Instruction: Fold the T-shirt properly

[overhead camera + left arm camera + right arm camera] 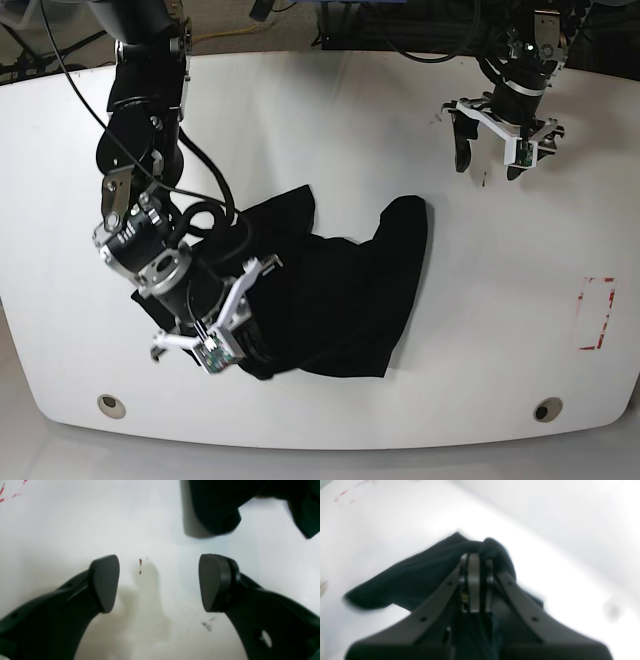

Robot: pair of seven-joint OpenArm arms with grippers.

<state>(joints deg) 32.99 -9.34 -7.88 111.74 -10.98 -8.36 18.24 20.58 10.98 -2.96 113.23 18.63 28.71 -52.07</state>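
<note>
1. The T-shirt [340, 280] lies in a crumpled black heap on the white table [330, 110], around the middle and toward the near edge. No print shows, and the heap has no clear outline of body or sleeves.

2. The step in hand looks like spreading the cloth out, not folding it: the garment is still bunched, so it must be laid flat first.

3. The right gripper [475, 555] has its jaws pressed together on a ridge of black fabric. In the right wrist view the cloth [415, 580] bulges out over the tips and trails off to one side; this view is blurred, so how much cloth is pinched I cannot say for sure.

4. The left gripper [505, 135] hangs over bare table near the far edge, well apart from the heap in the base view. Its jaws stand wide and hold nothing; the left wrist view shows two rounded dark pads [106, 582] with only white surface between them.

5. The next move probably calls for the left arm to reach a free edge or corner of the shirt, so both arms can draw it taut.

6. The fabric looks soft, matte and limp, falling in rounded lobes. The tabletop is smooth and glossy, with small red marks [140, 565] and a red outlined rectangle [597, 312] near one side edge.
</note>
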